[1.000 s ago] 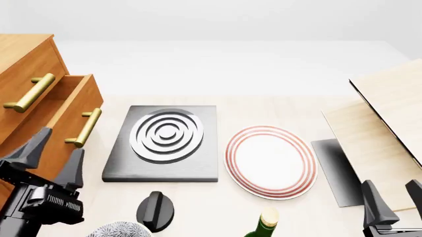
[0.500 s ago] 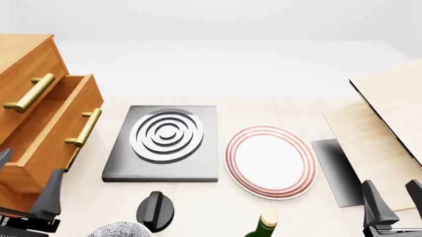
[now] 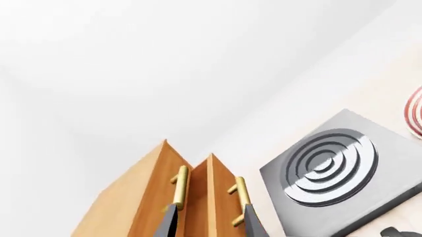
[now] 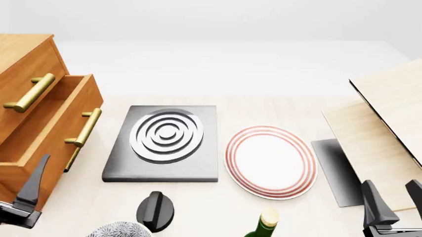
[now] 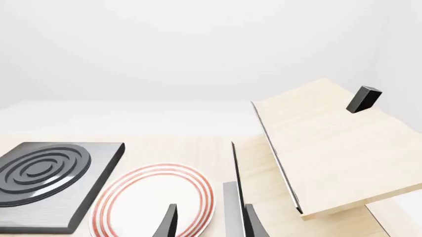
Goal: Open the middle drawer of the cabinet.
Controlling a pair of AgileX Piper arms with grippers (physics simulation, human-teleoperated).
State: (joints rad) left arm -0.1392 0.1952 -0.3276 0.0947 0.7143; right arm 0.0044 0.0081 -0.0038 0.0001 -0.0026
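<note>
Left end effector [image 4: 15, 197] half cropped, seemingly open.

Both arms show little besides fingers. Left gripper [image 4: 13, 197]: one dark grey tapered finger [image 4: 34, 183], flat-sided and pointed, on a black base block. Right gripper [image 4: 392, 197]: two matching dark grey wedge fingers [image 4: 372, 201] on black body. Wrist views: slate-grey blades with lighter inner faces. No cables, screws or markings visible.

A pale wooden table [image 4: 218, 192] stands before plain white walls under even light.
</note>
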